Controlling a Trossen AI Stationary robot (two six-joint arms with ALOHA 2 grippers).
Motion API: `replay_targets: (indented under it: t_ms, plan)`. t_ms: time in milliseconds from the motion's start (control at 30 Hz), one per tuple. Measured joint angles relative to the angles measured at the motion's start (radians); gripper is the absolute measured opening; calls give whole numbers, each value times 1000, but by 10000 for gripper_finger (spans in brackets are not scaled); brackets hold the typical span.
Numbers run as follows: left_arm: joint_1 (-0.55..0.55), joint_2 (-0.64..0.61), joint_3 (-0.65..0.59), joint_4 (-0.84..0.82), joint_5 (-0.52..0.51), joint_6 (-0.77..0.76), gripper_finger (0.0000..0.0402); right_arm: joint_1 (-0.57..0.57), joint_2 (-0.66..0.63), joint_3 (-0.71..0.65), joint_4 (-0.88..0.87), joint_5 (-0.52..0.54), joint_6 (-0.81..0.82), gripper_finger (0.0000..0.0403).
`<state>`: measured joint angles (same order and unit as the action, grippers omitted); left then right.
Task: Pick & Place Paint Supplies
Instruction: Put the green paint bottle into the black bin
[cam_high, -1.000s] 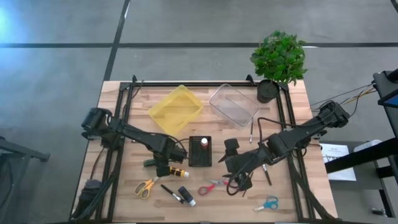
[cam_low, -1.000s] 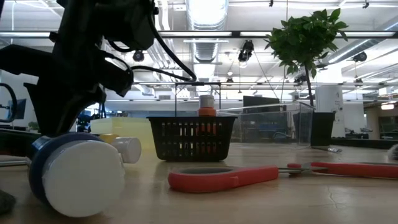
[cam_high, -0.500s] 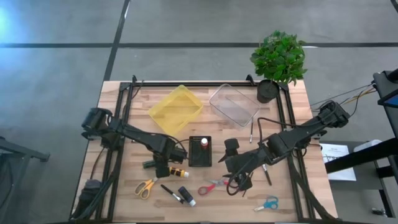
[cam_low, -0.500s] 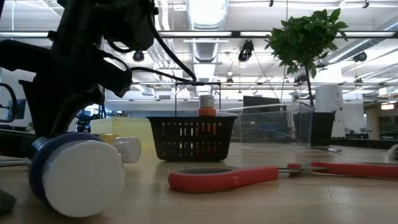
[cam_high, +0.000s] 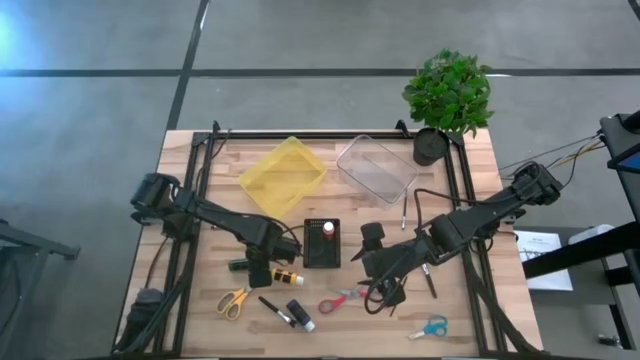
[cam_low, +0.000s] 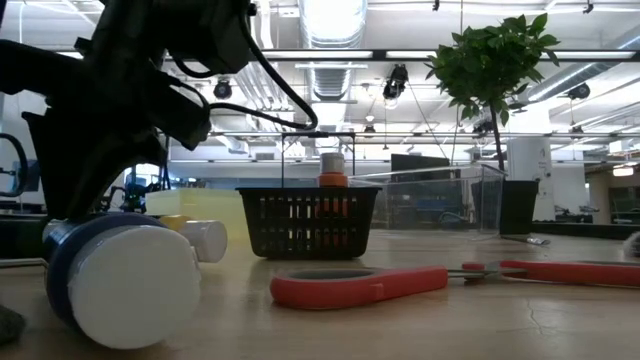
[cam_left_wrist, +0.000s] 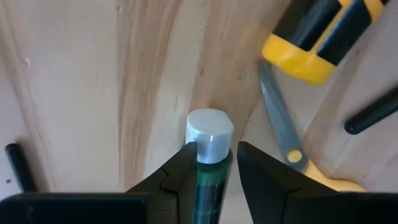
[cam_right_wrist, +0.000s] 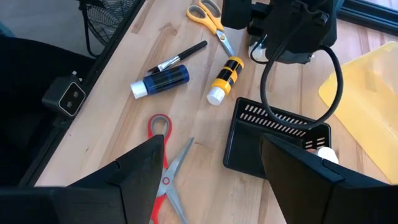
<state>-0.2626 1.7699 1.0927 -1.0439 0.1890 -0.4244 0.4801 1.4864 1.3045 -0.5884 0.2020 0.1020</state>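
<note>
- Three pairs of scissors lie on the wooden table (cam_high: 180, 150): yellow-handled scissors (cam_high: 235, 299), red-handled scissors (cam_high: 343, 298), blue-handled scissors (cam_high: 431, 327).
- Four paint bottles: green-bodied white-capped bottle (cam_left_wrist: 209, 155) clamped in the left gripper (cam_left_wrist: 212, 163); yellow-banded bottle (cam_right_wrist: 225, 79) and blue bottle (cam_right_wrist: 160, 81) lying flat; white-capped red bottle (cam_high: 328, 230) upright in the black slotted basket (cam_high: 321, 243).
- Right gripper (cam_right_wrist: 211, 163) hovers, fingers apart.
- No readable writing.
</note>
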Motion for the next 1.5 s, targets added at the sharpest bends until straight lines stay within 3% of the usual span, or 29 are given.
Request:
replay_targets:
  t_ms: [233,533,1067,1500]
  plan:
    - [-22,12,0,4,20,57,124,0,0,0,0,0,-1,263]
    - [-76,14,1,-4,-77,193,124,0,0,0,0,0,-4,263]
    - [-81,14,1,-3,-92,193,126,0,0,0,1,0,-4,263]
    - [-81,15,-4,7,-96,185,185,0,0,0,1,0,-4,263]
